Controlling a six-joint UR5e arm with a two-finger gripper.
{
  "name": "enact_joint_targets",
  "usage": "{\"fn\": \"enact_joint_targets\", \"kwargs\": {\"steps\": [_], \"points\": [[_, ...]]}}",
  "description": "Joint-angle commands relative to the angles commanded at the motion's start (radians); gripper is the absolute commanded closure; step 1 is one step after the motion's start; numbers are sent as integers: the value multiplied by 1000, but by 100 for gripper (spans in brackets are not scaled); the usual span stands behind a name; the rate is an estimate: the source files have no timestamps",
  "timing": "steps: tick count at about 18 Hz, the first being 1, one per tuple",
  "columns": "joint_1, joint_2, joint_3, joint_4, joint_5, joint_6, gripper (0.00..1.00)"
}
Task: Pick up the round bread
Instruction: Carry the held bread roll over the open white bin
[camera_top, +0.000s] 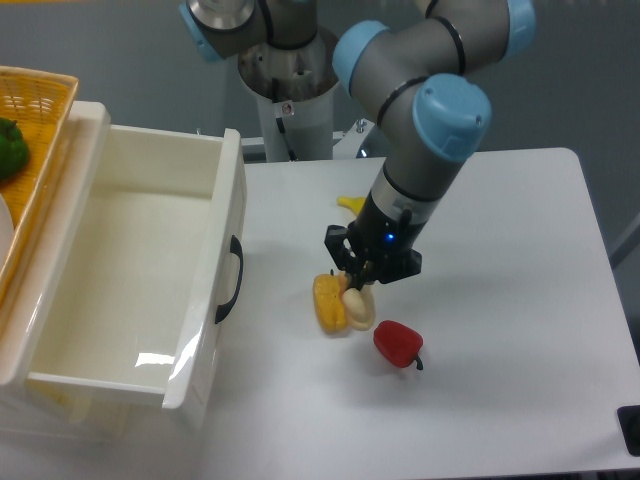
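The small, pale cream, lumpy oval round bread (356, 307) hangs from the robot's black two-finger gripper (358, 291), whose fingers appear clamped on the roll's upper end, though the contact itself is partly hidden by the wrist. The roll is just in front of, and overlapping in view, the orange-yellow bell pepper (331, 304), with the glossy red bell pepper (399, 344) lying near on its lower right and only the tip of a long yellow banana (350, 205) showing behind the arm. Whether the bread is clear of the white table (500, 300) cannot be told for certain from this single view. The step in hand seems to be the lift, and it is best done by rising straight up with the grip held firm, since a sideways drift could, if the roll is still low, brush the yellow pepper or nudge the red one; because only one end appears pinched, a slow, steady rise should keep the soft roll from swinging or slipping out. The bread's long axis runs nearly vertical in the picture, tilted slightly, with its upper end between the fingers and its free, rounded end pointing down towards the table and the camera.
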Motion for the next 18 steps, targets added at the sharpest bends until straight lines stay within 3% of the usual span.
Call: {"fn": "enact_joint_targets", "kwargs": {"steps": [7, 18], "points": [[-14, 51, 0, -2, -95, -89, 100], [-61, 178, -3, -3, -143, -204, 100]]}}
